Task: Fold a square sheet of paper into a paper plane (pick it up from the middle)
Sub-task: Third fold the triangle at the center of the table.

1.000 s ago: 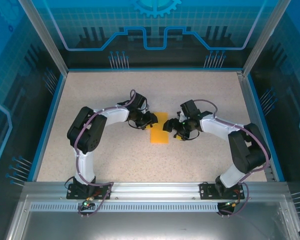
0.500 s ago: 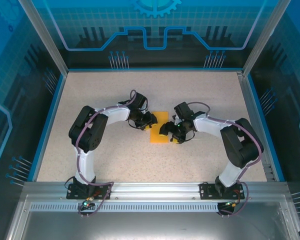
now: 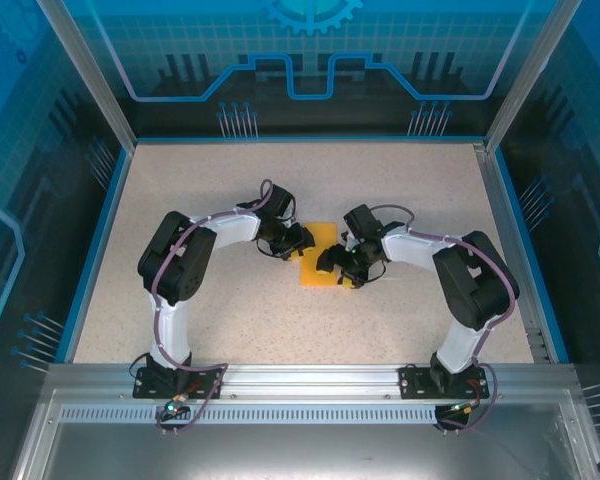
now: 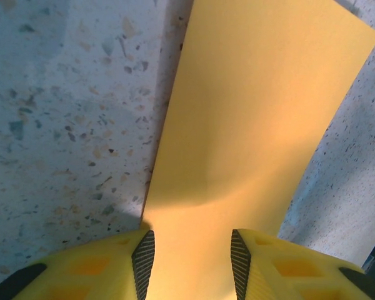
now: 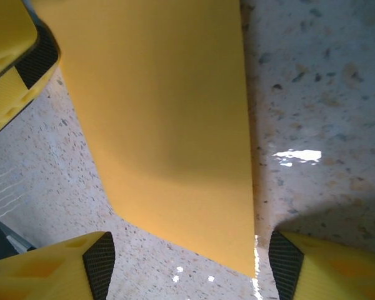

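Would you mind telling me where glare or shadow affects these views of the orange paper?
Right wrist view: bright glare spots on the table beside the square sheet of paper, and a soft shadow across the sheet's lower part. Left wrist view: a shadow band darkens the sheet just ahead of the left gripper. Top external view: evenly lit, sheet partly hidden by both grippers.

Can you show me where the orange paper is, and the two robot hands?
paper (image 3: 318,268), top view, on its flat middle.
left end effector (image 4: 192,256), left wrist view, midway between its fingertips.
right end effector (image 5: 187,259), right wrist view, midway between its fingertips.
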You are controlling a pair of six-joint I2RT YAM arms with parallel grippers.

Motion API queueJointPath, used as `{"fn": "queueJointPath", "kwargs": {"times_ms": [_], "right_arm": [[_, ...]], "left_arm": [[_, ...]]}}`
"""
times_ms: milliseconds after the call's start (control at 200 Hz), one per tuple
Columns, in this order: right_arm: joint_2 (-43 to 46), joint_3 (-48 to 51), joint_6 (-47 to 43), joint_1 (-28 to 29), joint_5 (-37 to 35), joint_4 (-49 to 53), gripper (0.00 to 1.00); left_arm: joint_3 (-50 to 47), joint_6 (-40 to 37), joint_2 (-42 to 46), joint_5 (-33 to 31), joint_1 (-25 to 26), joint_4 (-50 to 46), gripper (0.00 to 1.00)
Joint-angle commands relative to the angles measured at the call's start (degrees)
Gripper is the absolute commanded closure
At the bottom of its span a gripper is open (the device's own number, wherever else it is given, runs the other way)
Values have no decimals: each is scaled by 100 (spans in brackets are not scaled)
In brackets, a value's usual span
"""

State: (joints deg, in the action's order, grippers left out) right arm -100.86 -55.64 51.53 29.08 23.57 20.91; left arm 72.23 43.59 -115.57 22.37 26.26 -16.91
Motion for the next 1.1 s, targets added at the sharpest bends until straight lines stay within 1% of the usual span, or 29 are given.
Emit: {"fn": "queueJointPath", "kwargs": {"times_ms": [0, 170, 260, 365, 555, 755, 855, 920, 1096], "right_arm": [[-50, -54, 59, 115, 366, -100, 34], [130, 111, 180, 115, 266, -221, 40], [243, 226, 301, 107, 220, -385, 44], [434, 432, 494, 81, 145, -689, 47], [775, 869, 690, 45, 140, -1395, 49], [821, 953, 701, 36, 127, -1542, 49], [831, 985, 742, -6, 106, -1490, 51], [849, 1037, 824, -15, 69, -1473, 57], [936, 1141, 1053, -67, -55, -1385, 76]], "left_arm": [[-28, 27, -282, -189, -7, -358, 58], [-49, 44, -282, -189, -7, -349, 58], [-51, 42, -281, -190, -7, -363, 58], [-74, 35, -256, -194, -9, -353, 58], [-95, 37, -247, -198, -7, -344, 58], [-103, 35, -256, -207, -7, -346, 58], [-106, 33, -247, -196, -8, -348, 58], [-117, 35, -239, -189, -14, -348, 58], [-119, 28, -169, -173, -7, -352, 58]]}}
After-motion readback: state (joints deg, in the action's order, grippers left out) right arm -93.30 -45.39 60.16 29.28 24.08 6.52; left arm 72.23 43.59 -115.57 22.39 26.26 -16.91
